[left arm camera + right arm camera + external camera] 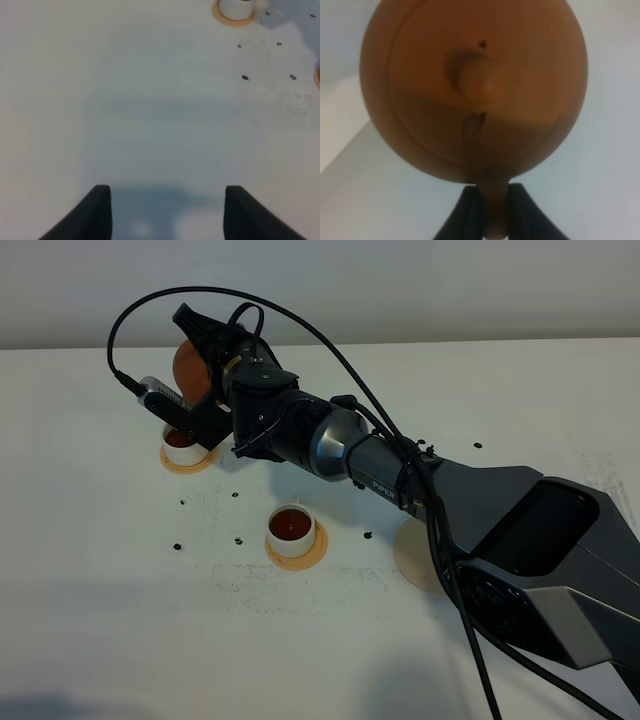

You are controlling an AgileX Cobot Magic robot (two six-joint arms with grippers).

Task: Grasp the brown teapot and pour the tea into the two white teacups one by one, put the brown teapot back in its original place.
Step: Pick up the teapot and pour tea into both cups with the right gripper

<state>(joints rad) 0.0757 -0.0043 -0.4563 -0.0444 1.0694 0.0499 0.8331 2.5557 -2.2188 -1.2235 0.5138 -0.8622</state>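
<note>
The brown teapot (186,368) hangs tilted above the far-left white teacup (183,446), with my right gripper (207,378) shut on its handle. In the right wrist view its lid and knob (479,82) face the camera, and the fingers (470,212) pinch the handle (494,210). That teacup stands on an orange coaster and shows dark tea (179,438); the arm partly hides it. The second teacup (291,531), full of tea (290,524), sits on its own orange coaster mid-table. The pale beige coaster (413,558) lies partly under the right arm. My left gripper (167,212) is open over bare table.
Small dark specks (178,545) dot the white table around the cups. The right arm (400,475) and its cables stretch diagonally across the table. The left wrist view shows a cup on its coaster (234,9) at the picture's edge.
</note>
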